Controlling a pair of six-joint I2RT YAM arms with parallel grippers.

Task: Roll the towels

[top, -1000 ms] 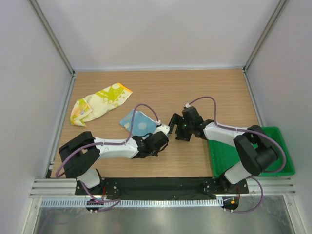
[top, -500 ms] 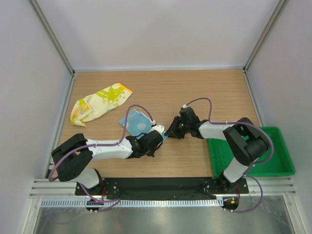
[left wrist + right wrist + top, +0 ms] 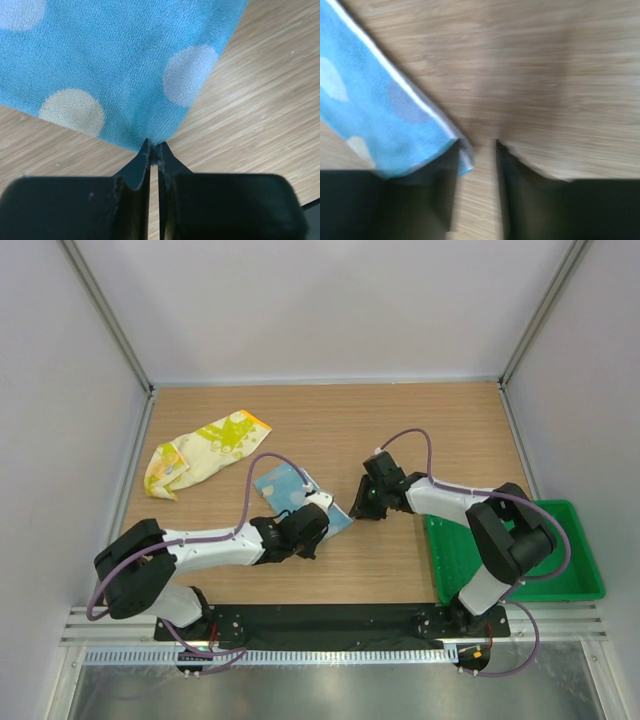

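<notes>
The light blue polka-dot towel [image 3: 287, 487] lies on the wooden table between my two grippers. My left gripper [image 3: 312, 523] is shut on its near corner; in the left wrist view the fingertips [image 3: 146, 150] pinch the cloth [image 3: 125, 65] at its point. My right gripper [image 3: 356, 510] sits low at the towel's right corner with its jaws slightly apart. In the right wrist view the blurred corner of the cloth [image 3: 365, 110] lies over the left finger [image 3: 440, 175], and bare wood shows between the fingers. The pale yellow towel [image 3: 205, 450] with lime-green and orange patches lies crumpled at the far left.
A green plastic tray [image 3: 575, 580] stands at the near right edge, beside the right arm's base. Grey enclosure walls and metal posts bound the table [image 3: 440, 430] on three sides.
The right gripper has moved left and down onto the blue towel's right corner. The left gripper has shifted left and nearer with the towel's corner. The towel now lies more spread out.
</notes>
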